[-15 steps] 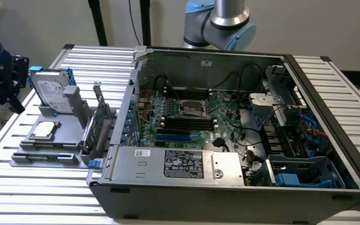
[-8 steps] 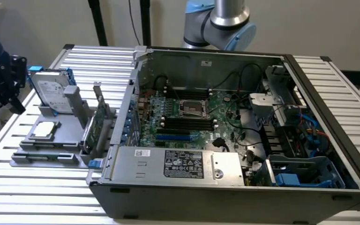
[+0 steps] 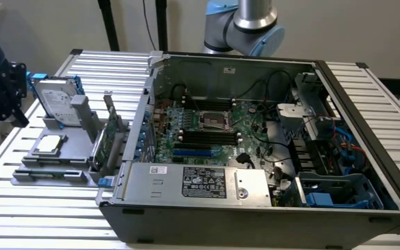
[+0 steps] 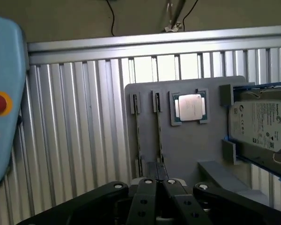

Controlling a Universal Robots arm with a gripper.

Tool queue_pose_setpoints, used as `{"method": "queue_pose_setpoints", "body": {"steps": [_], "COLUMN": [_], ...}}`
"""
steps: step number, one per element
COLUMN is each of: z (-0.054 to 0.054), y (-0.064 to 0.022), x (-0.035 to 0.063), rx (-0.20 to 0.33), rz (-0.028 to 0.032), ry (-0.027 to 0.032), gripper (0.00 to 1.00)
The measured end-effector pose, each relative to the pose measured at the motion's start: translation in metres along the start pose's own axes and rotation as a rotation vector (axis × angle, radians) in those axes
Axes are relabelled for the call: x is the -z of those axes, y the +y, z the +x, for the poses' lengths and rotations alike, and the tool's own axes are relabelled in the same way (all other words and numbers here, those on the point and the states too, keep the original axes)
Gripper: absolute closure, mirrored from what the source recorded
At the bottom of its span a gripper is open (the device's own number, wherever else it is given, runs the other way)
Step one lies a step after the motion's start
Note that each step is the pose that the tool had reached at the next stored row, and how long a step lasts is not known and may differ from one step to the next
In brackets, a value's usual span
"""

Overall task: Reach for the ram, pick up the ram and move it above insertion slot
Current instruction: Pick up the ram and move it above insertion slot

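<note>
Two thin ram sticks stand on edge in the grooves of a grey holder tray [image 4: 187,154]; the nearer ram [image 4: 159,131] runs lengthwise just beyond my fingertips. My gripper [image 4: 157,169] hangs above and short of the tray, its fingers pressed together with nothing between them. In the exterior view the gripper [image 3: 5,99] is a dark body at the left edge, beside the tray [image 3: 71,156], and the ram [image 3: 47,171] lies low along the tray's near side. The black memory slots [image 3: 203,136] sit on the motherboard inside the open computer case [image 3: 255,219].
On the tray are a silver hard drive [image 3: 54,101] with blue rails, a processor chip [image 3: 50,146] and an upright green expansion card [image 3: 106,138]. A teach pendant [image 4: 4,93] with a red button lies beside the tray. Everything rests on a slatted aluminium table [image 3: 40,208].
</note>
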State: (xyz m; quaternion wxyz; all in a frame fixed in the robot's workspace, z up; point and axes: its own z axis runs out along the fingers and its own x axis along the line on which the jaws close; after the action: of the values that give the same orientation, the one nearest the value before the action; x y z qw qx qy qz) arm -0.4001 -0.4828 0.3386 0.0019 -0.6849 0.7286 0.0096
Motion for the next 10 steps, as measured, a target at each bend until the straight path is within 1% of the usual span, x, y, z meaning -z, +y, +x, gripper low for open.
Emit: {"method": "queue_pose_setpoints", "body": {"steps": [4,7,8,9,10], "z": [0.0000,0.0000,0.0000,0.0000,0.0000], "y": [0.0000,0.0000,0.0000,0.0000,0.0000], "x": [-0.0005,-0.0006,-0.0006,-0.0006,-0.0006], "rx": [0.067,0.073,0.073,0.073,0.073], "rz": [0.0007,0.0008,0.0008,0.0008,0.0008], "ry": [0.0007,0.0007,0.0007,0.0007,0.0008], "gripper": [0.89,0.89,0.88,0.82,0.82]}}
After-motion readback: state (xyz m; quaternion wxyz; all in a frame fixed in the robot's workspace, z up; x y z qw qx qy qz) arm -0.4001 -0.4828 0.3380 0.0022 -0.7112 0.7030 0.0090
